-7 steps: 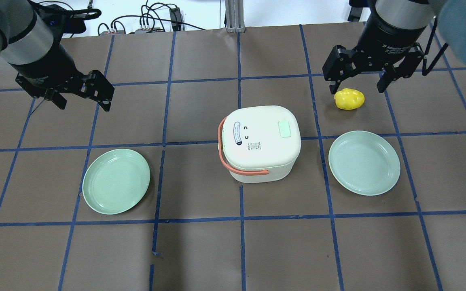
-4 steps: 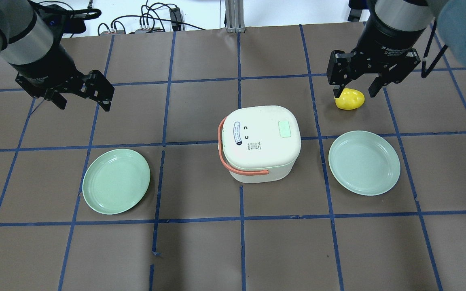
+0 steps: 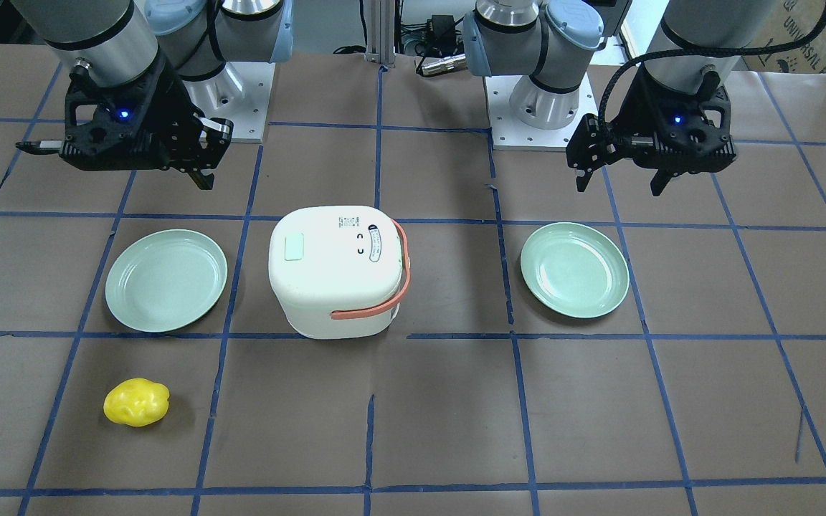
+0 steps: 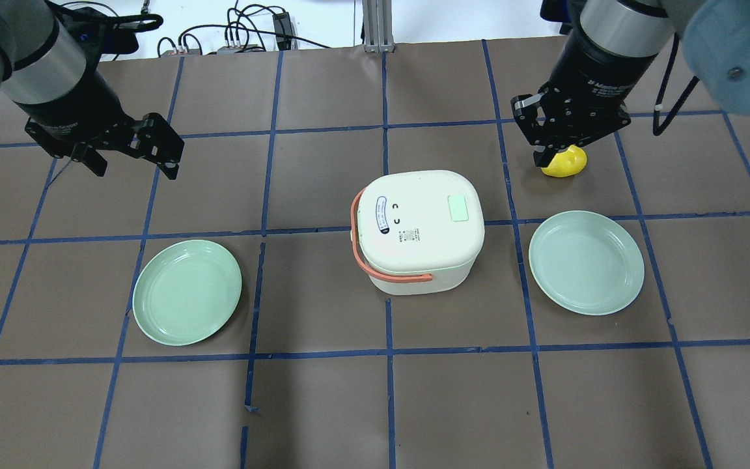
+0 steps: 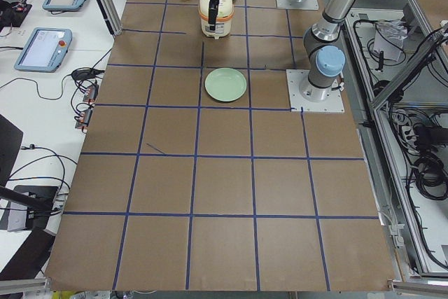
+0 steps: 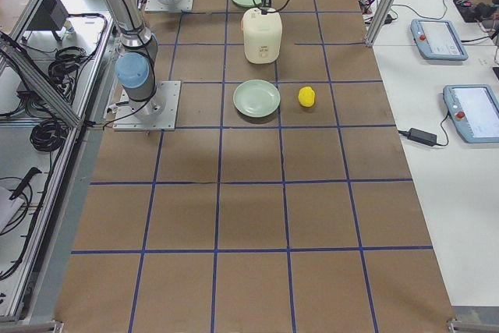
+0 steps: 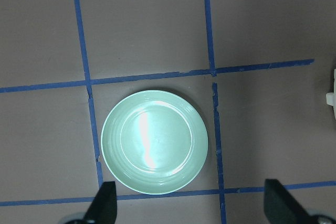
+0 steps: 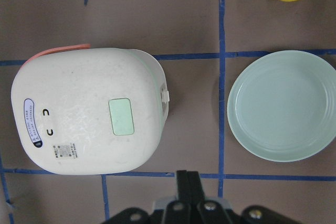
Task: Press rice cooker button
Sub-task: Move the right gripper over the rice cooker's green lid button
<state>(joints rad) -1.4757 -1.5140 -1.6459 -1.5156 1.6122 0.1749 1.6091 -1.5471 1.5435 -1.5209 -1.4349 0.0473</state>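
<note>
The cream rice cooker with an orange handle stands mid-table, lid shut. Its pale green button sits on the lid's right side. It also shows in the right wrist view and the front view. My right gripper is shut and empty, held high beyond and to the right of the cooker; its joined fingers show in the right wrist view. My left gripper is open and empty, high over the table's left side.
A yellow lumpy object lies on the table under my right gripper in the overhead view. One green plate lies right of the cooker, another to its left, also in the left wrist view.
My right gripper has gone from open to shut and moved a little left, towards the cooker. The left arm has not moved.
</note>
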